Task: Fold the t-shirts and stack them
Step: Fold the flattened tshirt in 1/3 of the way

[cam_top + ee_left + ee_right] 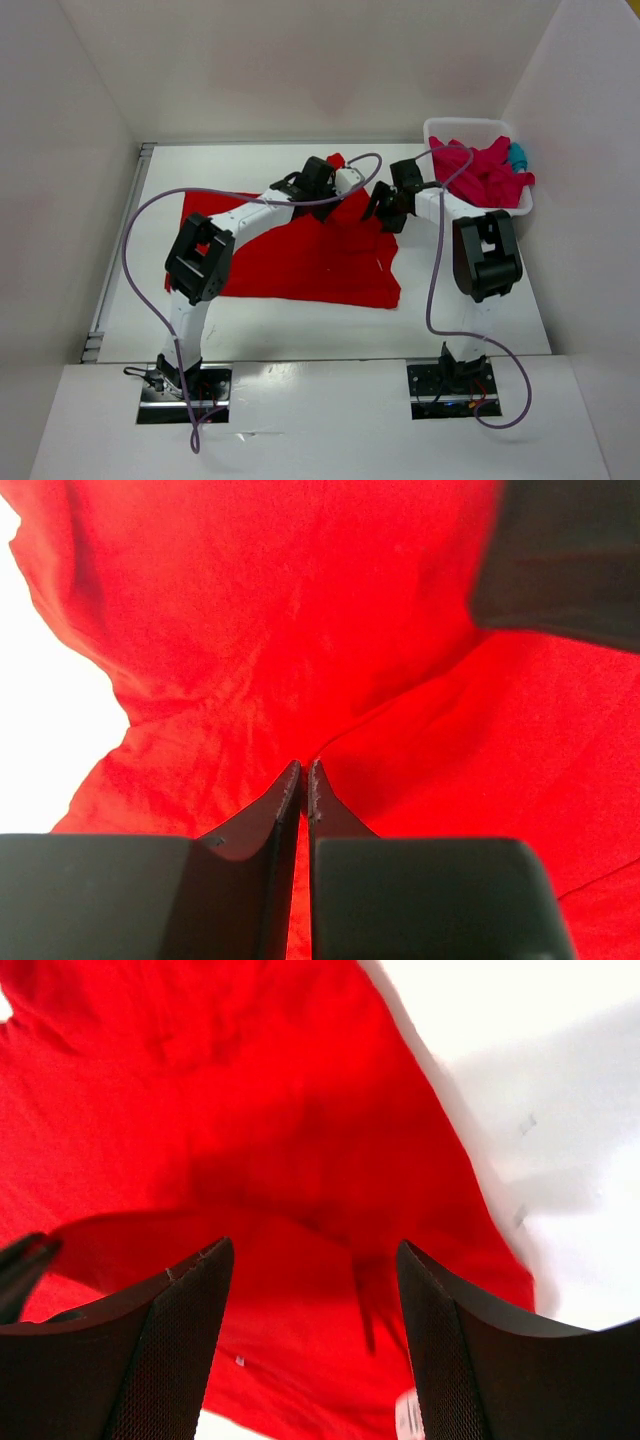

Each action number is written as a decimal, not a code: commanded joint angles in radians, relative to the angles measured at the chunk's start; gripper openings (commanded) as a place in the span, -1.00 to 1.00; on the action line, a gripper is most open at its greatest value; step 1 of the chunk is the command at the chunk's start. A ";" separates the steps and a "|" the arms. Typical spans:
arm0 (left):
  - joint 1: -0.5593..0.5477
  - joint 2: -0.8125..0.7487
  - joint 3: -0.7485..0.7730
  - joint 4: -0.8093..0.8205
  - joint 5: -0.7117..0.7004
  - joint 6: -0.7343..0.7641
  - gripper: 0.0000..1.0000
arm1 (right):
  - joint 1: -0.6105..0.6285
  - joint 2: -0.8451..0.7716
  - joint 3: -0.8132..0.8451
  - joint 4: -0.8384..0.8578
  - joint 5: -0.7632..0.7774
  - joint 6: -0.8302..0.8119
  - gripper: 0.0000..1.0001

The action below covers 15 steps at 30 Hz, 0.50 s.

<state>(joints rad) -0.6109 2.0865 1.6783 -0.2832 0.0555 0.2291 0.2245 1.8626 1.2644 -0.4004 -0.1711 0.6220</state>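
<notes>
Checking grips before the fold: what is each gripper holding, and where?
Left gripper seems to pinch a fold of the red shirt near its far edge; right gripper is open, holding nothing.

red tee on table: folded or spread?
Spread: the red t-shirt lies open on the table, far edge lifted at the left gripper.

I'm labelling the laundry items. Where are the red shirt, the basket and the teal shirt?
red shirt (300, 265): top view, flat middle of the cloth.
basket (470, 122): top view, far rim.
teal shirt (517, 156): top view, exposed bunch.
</notes>
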 commanded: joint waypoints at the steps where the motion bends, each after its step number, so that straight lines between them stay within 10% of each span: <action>1: 0.005 0.021 -0.035 0.030 -0.006 -0.011 -0.79 | -0.005 0.059 0.065 0.028 -0.036 -0.028 0.43; 15: 0.023 0.021 -0.011 0.007 0.023 -0.022 -0.79 | 0.004 0.136 0.099 0.052 -0.142 0.050 0.21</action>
<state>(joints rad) -0.5922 2.0968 1.6463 -0.2848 0.0566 0.2283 0.2245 1.9919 1.3422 -0.3882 -0.2638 0.6456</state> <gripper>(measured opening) 0.105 0.622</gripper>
